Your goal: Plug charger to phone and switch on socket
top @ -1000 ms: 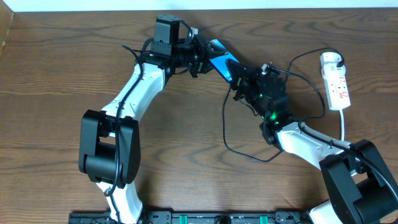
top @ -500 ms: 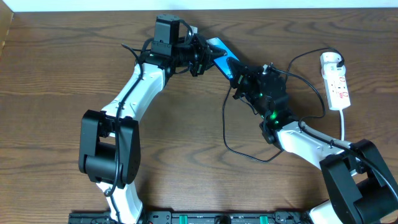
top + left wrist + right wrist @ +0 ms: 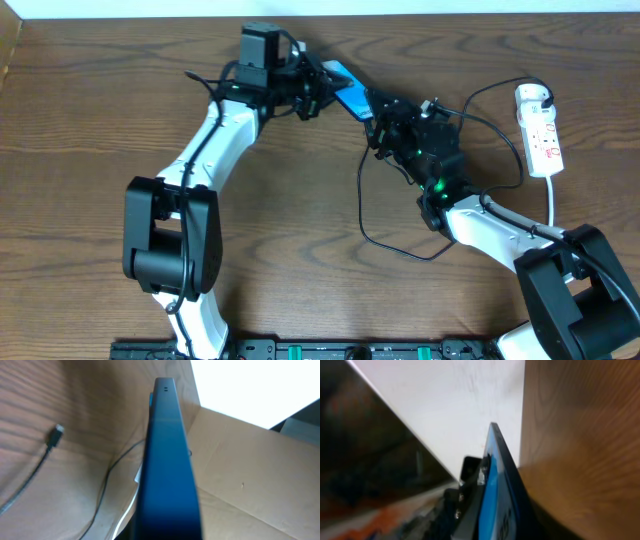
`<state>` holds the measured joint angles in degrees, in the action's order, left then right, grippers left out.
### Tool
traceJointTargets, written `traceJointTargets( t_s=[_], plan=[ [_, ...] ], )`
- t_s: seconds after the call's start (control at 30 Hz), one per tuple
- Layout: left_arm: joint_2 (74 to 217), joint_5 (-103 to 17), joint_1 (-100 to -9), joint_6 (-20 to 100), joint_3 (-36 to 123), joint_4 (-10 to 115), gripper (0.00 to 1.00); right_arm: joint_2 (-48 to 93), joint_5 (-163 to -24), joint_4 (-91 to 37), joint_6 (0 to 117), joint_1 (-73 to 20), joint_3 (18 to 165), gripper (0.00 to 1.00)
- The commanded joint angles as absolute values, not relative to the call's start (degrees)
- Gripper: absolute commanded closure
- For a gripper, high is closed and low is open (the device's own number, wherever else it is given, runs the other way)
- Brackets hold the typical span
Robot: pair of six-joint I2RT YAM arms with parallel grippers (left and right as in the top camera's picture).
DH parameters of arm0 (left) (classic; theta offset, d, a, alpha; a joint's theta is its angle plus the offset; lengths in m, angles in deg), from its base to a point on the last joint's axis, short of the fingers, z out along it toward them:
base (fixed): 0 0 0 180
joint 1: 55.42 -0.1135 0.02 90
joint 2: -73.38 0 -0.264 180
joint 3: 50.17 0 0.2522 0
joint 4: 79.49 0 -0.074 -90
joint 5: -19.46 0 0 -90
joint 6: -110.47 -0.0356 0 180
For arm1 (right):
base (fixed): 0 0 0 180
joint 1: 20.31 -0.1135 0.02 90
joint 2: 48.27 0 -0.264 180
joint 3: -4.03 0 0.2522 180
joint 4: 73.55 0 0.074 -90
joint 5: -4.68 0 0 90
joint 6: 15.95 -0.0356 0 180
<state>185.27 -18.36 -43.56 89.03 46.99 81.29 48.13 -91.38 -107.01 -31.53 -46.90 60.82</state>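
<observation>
While overhead shows phone (image 3: 349, 92) face, left wrist shows charger (image 3: 58, 430) plug on table (image 3: 30, 395).

From my end the whole scene is basically one big wooden table (image 3: 80, 150). It's mid-brown with wavy grain running mostly left to right, and the light on it is pretty soft and even, no glare spots.

On the overhead cam there's a thin white strip (image 3: 450, 7) along the far edge, and I honestly can't tell if it's wall or floor. A sliver of lighter tan board (image 3: 8, 50) pokes in at the far left corner.

The left wrist cam shows a plain cardboard panel (image 3: 250, 470) past the table. Above it is a blown-out white area (image 3: 240, 385), and there's a dark patch (image 3: 305, 420) off to the right. The right wrist cam has a flat white surface (image 3: 445, 405) meeting the wood.
</observation>
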Motion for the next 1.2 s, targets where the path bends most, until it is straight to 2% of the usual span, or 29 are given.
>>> traceJointTargets(
  t_s=[0.0,0.07,0.2,0.27,0.43,0.53,0.67,0.7,0.77,0.83,1.03,1.17],
  plan=[
    [183.83,-16.5,-46.1,85.25,47.84,81.67,0.93,47.84,-91.1,-106.79,-25.08,-45.89,62.02,0.45],
    [183.83,-14.4,-47.56,83.35,47.84,81.6,0.93,47.84,-92.67,-107.88,-19.68,-44.84,62.02,0.3],
    [183.83,-7.82,-50.93,80.66,47.84,81.45,0.93,47.84,-99.91,-109.24,-6.42,-41.78,62.02,0.1],
    [183.83,-4.85,-52.41,79.56,47.84,81.43,0.93,47.84,-105.24,-107.18,-0.51,-40.1,62.02,0.04],
    [183.83,-0.35,-55.76,77.9,47.84,81.21,0.93,47.84,-113.48,-93.98,11.88,-37.5,62.02,0.01],
    [183.83,-0.22,-56.79,77.9,47.84,81.05,0.93,47.84,-114.13,-83.49,16.49,-37.19,62.02,0.01],
    [183.83,-0.22,-57.0,77.86,47.84,81.05,0.93,47.84,-112.17,-71.14,17.1,-37.1,62.02,0.01],
    [183.83,-0.24,-56.96,77.62,47.84,81.05,0.93,47.84,-112.23,-70.16,17.26,-37.13,62.02,0.05],
    [183.83,-0.24,-56.96,77.4,47.84,81.03,0.92,47.84,-112.3,-69.61,18.81,-37.24,62.0,0.2],
    [183.83,-0.24,-56.96,77.4,47.84,81.05,0.93,47.84,-112.89,-69.68,18.87,-37.26,62.02,0.31],
    [183.83,-0.26,-56.98,77.42,47.84,81.05,0.93,50.33,-114.92,-68.37,17.54,-37.5,65.23,0.33],
    [183.83,-0.26,-56.96,77.42,47.84,81.08,0.93,56.41,-115.6,-60.98,19.46,-38.63,74.45,0.37]
  ],
)
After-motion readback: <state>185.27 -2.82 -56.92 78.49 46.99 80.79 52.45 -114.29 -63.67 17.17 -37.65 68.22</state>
